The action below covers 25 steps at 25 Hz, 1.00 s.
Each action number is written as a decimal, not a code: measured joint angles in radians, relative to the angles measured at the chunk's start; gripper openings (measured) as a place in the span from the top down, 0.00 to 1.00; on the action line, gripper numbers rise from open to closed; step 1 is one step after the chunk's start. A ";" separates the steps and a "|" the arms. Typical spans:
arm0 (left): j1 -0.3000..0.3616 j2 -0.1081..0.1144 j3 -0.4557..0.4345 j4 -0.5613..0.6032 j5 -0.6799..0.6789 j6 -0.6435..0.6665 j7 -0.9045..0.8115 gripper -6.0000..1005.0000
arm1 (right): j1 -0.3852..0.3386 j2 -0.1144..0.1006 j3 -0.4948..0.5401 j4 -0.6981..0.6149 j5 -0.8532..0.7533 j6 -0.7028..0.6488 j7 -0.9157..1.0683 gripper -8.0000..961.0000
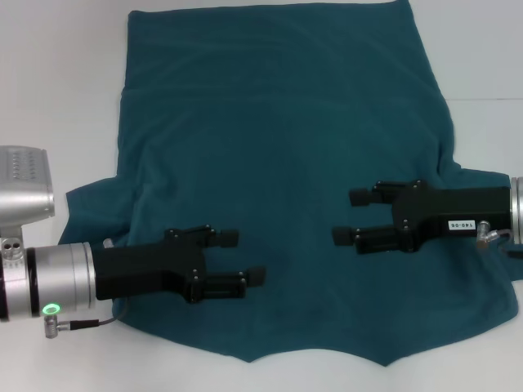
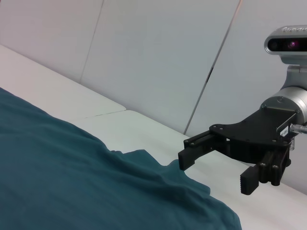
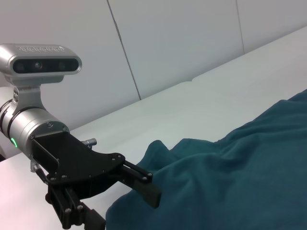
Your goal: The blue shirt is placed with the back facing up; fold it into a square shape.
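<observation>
The blue shirt [image 1: 278, 155] lies spread flat over the white table [image 1: 57, 90] and covers most of the head view. One sleeve sticks out at the left [image 1: 86, 204] and another at the right [image 1: 490, 184]. My left gripper [image 1: 243, 256] hovers over the shirt's near left part, open, fingers pointing inward and holding nothing. My right gripper [image 1: 350, 216] faces it from the right, also open and holding nothing. The left wrist view shows the shirt [image 2: 72, 182] and the right gripper [image 2: 216, 171]. The right wrist view shows the shirt [image 3: 230, 182] and the left gripper [image 3: 124, 206].
Bare white table [image 1: 482, 57] shows on both sides of the shirt and along its near hem [image 1: 319, 359]. A pale panelled wall [image 2: 153, 52] stands behind the table in the wrist views.
</observation>
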 joint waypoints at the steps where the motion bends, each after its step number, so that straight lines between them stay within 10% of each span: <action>1: 0.000 0.000 0.000 0.000 0.000 0.000 0.000 0.13 | 0.000 0.000 0.000 0.001 0.000 0.000 0.000 0.05; 13: 0.001 0.000 -0.011 0.000 0.000 -0.001 -0.001 0.13 | 0.000 -0.002 0.010 0.009 0.001 0.000 0.000 0.05; 25: 0.015 0.001 -0.276 -0.011 -0.002 -0.085 -0.065 0.13 | 0.000 0.006 0.048 0.030 0.017 0.008 -0.012 0.05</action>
